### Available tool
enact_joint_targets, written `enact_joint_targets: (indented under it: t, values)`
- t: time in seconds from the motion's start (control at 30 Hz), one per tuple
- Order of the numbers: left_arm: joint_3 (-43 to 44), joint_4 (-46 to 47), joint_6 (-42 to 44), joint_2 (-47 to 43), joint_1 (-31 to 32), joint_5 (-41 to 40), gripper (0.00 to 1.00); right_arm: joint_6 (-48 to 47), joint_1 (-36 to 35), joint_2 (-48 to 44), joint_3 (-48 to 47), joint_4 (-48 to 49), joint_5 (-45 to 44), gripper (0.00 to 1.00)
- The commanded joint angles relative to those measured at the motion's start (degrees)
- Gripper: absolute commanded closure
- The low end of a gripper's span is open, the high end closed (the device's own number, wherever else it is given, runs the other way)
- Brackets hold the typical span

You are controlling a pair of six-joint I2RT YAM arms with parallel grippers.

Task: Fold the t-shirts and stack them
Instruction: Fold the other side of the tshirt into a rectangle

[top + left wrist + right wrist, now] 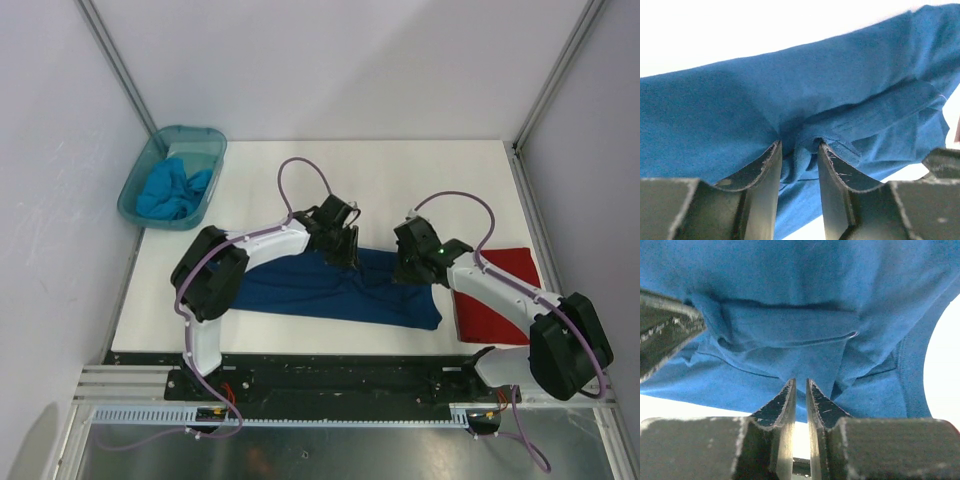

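Looks mid-fold on the soft navy blue t-shirt [300, 290]: left gripper [799, 146] has a bunched fold between its fingers; right gripper [800, 381] nearly closed, hold unclear. Next, likely pull nearward.

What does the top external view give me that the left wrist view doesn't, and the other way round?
Only top external: the red t-shirt lying at the right, and the turquoise t-shirt in the teal tub at the far left. Only left wrist: a fold of the navy blue t-shirt bunched inside the left pincer. Both: that navy t-shirt with the left pincer down on it.
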State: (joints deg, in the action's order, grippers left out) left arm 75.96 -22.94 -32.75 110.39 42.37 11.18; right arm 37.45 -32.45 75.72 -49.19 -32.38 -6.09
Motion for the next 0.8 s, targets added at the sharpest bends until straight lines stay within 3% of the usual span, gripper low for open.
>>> enact_joint_targets:
  t: [0.0, 0.17, 0.5, 0.77]
  values:
    - [1.9, 0.4, -1.3, 1.5, -0.9, -2.6, 0.61, 0.8, -2.5, 0.9, 0.8, 2.5, -1.2, 0.81]
    - [-1.0, 0.4, -2.5, 0.6, -1.2, -5.5, 0.62, 0.9, -3.6, 3.6, 0.8, 5.0, -1.3, 0.79]
    - [-3.3, 0.4, -2.5, -0.6, -2.1, -6.5, 0.74, -0.6, 0.4, 9.5, 0.4, 9.3, 0.2, 0.79]
    - [-3.9, 0.3, -1.3, -2.6, -2.1, -5.7, 0.74, -1.2, 4.2, 13.1, -3.0, 10.4, 1.4, 0.76]
